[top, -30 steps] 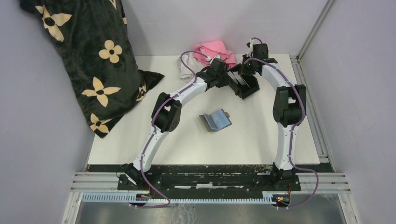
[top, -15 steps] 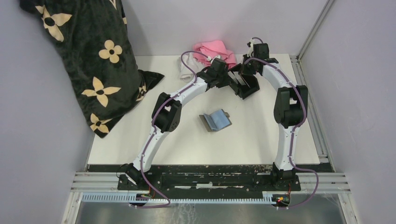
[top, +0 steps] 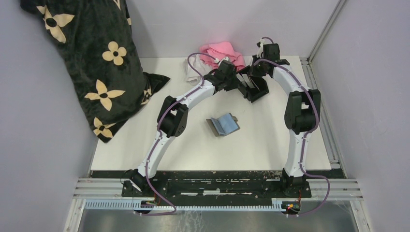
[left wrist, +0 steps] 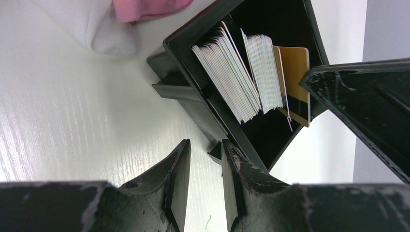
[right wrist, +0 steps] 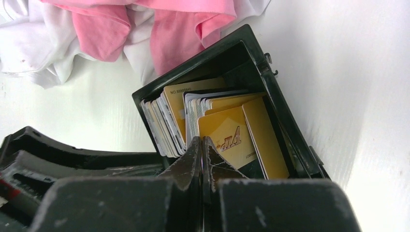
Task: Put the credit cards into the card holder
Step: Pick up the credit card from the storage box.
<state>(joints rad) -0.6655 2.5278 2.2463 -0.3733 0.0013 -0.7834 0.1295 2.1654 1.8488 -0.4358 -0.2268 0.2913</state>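
Note:
The black card holder point(top: 259, 91) stands at the back of the table, between my two grippers. Several credit cards stand on edge inside it: white stacks point(left wrist: 227, 77) and tan/orange ones point(right wrist: 227, 130). My left gripper point(left wrist: 205, 147) is open over the table at the holder's near corner, its right finger point(left wrist: 234, 179) touching the holder's outer wall point(left wrist: 196, 99). White table shows through the gap. My right gripper point(right wrist: 201, 141) is shut. Its tips sit just over the cards, between the white stack point(right wrist: 162, 123) and the orange cards. I see nothing between its fingers.
A light blue folding wallet point(top: 223, 124) lies open mid-table. Pink cloth point(top: 222, 52) and white cloth point(top: 192, 70) are bunched behind the holder. A black flowered blanket point(top: 92, 58) fills the back left corner. Metal rails point(top: 329, 121) border the right edge.
My right gripper's jaws have stayed shut, and its wrist has shifted slightly toward the back. The left arm and the holder have stayed put.

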